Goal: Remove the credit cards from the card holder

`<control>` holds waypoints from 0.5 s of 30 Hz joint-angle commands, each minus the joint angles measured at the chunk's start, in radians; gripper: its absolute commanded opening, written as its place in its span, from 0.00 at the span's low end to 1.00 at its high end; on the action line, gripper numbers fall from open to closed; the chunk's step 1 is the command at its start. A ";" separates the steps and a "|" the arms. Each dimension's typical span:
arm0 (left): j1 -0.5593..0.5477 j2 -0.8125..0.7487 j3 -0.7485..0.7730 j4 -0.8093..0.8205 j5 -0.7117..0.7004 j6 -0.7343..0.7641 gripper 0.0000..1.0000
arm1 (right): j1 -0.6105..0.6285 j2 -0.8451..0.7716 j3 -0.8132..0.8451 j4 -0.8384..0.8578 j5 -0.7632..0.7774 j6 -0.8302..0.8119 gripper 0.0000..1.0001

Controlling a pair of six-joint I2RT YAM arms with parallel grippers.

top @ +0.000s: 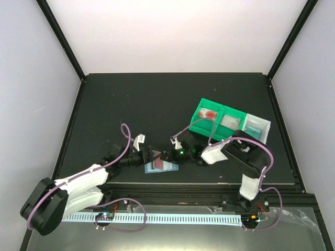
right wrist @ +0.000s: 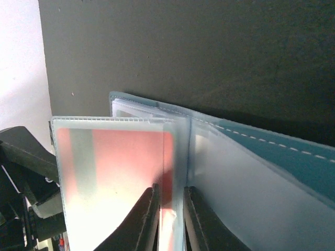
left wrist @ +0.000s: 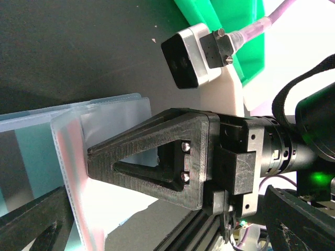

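Seen from above: card holder spread open and flat on the dark surface, low in the centre of the frame by the front edge, long axis running left to right with a slight tilt. In the right wrist view, one clear pocket leaf lifted off the rest, with the teal cover and its white stitching trailing toward the lower right. Inside that lifted leaf, a red card, long side down the frame, a grey stripe down its left part. To the upper right of the holder in the top view, well apart, a pair of green bins, with something red and round in the left one and a pale item in the right. Just beside them, further right, a clear bin with teal contents too small to make out. On the lifted leaf, the right end effector pinched nearly closed, one finger on each side, leaf and card edge in the narrow gap. At the holder's left end, the left end effector, fingers spread wide at the bottom corners of its own view, gripping nothing. Holder's pale edge close by the finger at the lower left there, touching or not unclear.
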 commanded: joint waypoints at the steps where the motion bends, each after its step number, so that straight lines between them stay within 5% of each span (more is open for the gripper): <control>1: -0.009 -0.024 0.022 0.008 0.028 -0.004 0.99 | 0.005 -0.053 -0.005 -0.091 0.048 -0.041 0.18; 15: -0.041 0.048 0.030 0.114 0.058 -0.043 0.99 | 0.006 -0.198 -0.036 -0.259 0.226 -0.149 0.39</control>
